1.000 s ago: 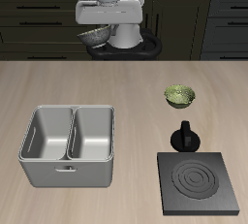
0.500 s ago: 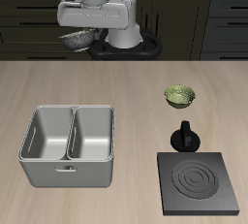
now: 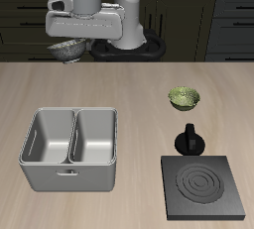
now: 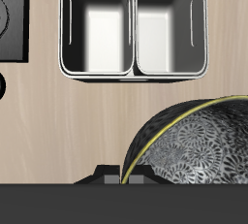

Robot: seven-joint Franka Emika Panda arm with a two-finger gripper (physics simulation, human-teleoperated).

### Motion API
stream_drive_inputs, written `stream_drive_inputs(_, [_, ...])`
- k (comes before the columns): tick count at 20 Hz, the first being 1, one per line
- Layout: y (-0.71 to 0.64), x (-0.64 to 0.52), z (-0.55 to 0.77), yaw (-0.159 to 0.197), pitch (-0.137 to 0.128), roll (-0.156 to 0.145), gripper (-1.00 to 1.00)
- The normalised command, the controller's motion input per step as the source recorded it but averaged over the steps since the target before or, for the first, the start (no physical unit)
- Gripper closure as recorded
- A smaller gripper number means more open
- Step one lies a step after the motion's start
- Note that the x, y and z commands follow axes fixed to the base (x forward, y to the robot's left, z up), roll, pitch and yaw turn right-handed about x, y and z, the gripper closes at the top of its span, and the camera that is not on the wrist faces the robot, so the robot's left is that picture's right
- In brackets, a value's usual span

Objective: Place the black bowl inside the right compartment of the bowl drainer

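The black bowl (image 3: 67, 48) hangs high in the air, beyond the table's back edge, with my gripper (image 3: 77, 41) shut on its rim. In the wrist view the bowl (image 4: 194, 143) fills much of the frame, dark with a pale speckled inside and a yellowish rim, and a fingertip (image 4: 124, 171) clamps its edge. The bowl drainer (image 3: 71, 113), a light-grey basin with two deep wells, stands on the table well below and nearer the front edge. Seen from the wrist, both wells of the drainer (image 4: 133, 34) hold nothing.
A green bowl (image 3: 185, 98) sits on the table away from the drainer. Nearer the front edge a small black pot-like object (image 3: 188, 139) stands just behind a flat black stove plate (image 3: 203, 186). Dark cabinets run along the back.
The arm has swung sideways with the black bowl in its grip, moving away from the green bowl's side toward the drainer's side. Nothing on the table moved.
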Motion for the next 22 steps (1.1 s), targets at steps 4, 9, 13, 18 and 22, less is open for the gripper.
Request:
stream_drive_inputs(4, [-0.20,0.31,0.00,-0.050,0.046,0.000,1.00])
stream_drive_inputs(9, [-0.17,0.42,0.00,0.009,0.003,0.009,1.00])
stream_drive_inputs(13, [-0.08,0.26,0.04,0.014,-0.014,0.001,1.00])
stream_drive_inputs(18, [-0.16,0.24,0.01,-0.003,0.006,-0.022,1.00])
stream_drive_inputs(22, [-0.09,0.21,-0.03,0.022,-0.005,-0.033,1.00])
